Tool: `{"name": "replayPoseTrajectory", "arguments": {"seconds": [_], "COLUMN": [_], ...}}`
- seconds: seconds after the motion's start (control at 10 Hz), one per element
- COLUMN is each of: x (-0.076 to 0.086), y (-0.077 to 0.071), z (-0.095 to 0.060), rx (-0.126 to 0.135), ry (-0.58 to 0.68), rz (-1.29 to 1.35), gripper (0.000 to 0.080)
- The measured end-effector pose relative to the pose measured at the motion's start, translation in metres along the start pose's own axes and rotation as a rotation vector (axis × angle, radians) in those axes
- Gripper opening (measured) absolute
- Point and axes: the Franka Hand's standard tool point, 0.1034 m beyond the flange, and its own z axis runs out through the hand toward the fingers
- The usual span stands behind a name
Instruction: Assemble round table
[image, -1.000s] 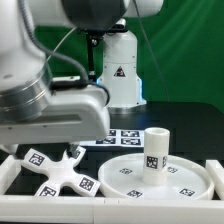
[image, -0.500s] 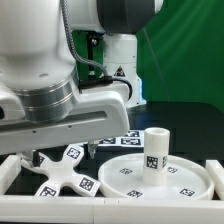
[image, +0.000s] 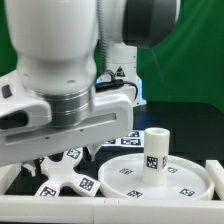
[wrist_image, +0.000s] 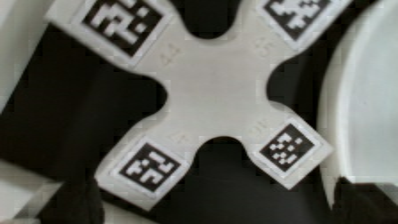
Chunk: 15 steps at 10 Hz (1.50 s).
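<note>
The white cross-shaped base (image: 65, 172) lies flat on the black table at the exterior view's lower left, partly covered by my arm. In the wrist view the base (wrist_image: 210, 85) fills the frame, with a tag on each arm. My gripper (wrist_image: 217, 206) hovers above it, open and empty, with dark fingertips (wrist_image: 68, 200) wide apart beside one gap between two arms. The round disc (image: 178, 183) lies flat at the exterior view's right, and the short thick leg (image: 155, 150) stands upright on it. The disc's edge (wrist_image: 368, 95) shows in the wrist view beside the base.
The marker board (image: 126, 137) lies behind the disc. A white border rim (image: 120, 206) runs along the front, with a raised end at the exterior view's right (image: 218, 172). The arm's own bulk hides much of the exterior view's left side.
My arm has swung toward the exterior view's right and come over the cross base, covering more of it. The base, disc and leg have not moved.
</note>
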Motion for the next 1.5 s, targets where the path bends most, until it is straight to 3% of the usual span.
{"name": "replayPoseTrajectory", "arguments": {"seconds": [0.5, 0.6, 0.7, 1.2, 1.5], "x": [0.0, 0.002, -0.003, -0.007, -0.015], "y": [0.0, -0.001, -0.002, 0.0, -0.004], "z": [0.001, 0.001, 0.003, 0.007, 0.03], "rx": [0.002, -0.027, -0.03, -0.024, -0.036], "ry": [0.001, 0.007, 0.0, -0.006, 0.014], "rz": [0.001, 0.019, 0.014, 0.016, 0.043], "gripper": [0.0643, 0.0643, 0.0643, 0.0643, 0.0643]}}
